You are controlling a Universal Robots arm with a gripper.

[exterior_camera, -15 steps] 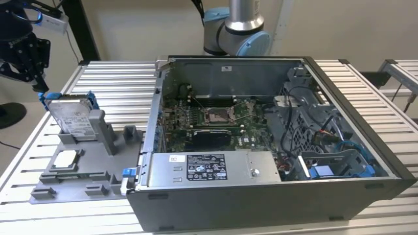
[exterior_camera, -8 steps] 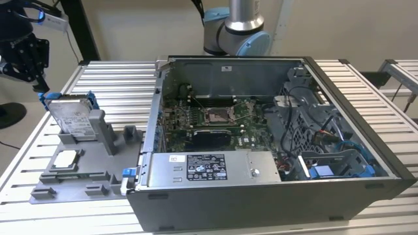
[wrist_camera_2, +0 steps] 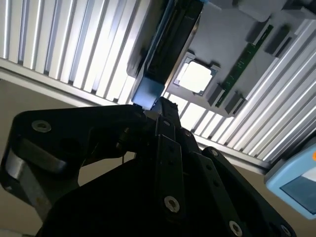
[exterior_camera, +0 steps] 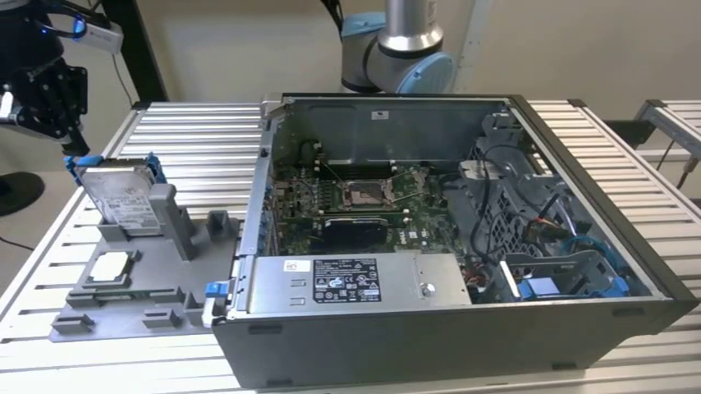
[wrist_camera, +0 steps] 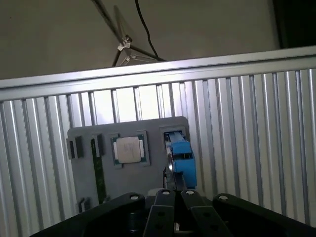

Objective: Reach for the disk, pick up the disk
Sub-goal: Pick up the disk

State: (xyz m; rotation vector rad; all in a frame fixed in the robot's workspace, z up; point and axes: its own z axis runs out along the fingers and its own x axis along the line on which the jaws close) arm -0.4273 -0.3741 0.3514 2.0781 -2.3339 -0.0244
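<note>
The disk (exterior_camera: 118, 197), a silver-grey drive with a white label, stands on edge in a slot of the grey holder (exterior_camera: 153, 308) at the exterior view's left. Its labelled face is turned toward that camera, and its long axis rises steeply from the slot with a slight lean. We judge that any lift must follow this upward axis. A blue rail (wrist_camera: 182, 160) frames its side, and in both wrist views we see the drive almost edge-on, as a narrow strip running away from the lens. The black claw (exterior_camera: 68, 135) hangs just above the drive's upper corner on the exterior view's left side, so the disk lies directly below and ahead of it. In the second wrist view its tip meets, or all but meets, the blue rail end, and we cannot tell whether they touch. Nor can we tell whether the claw is released or clenched, and the disk sits fully in its slot, not yet raised. A small square chip (exterior_camera: 110, 267) lies flat in a recess of the same holder, just beside the slot. The holder rests on the slatted metal desk (exterior_camera: 186, 131). An open computer case (exterior_camera: 438, 345) stands toward the exterior view's right, well apart from the claw, with the arm's base (exterior_camera: 400, 57) behind it.
</note>
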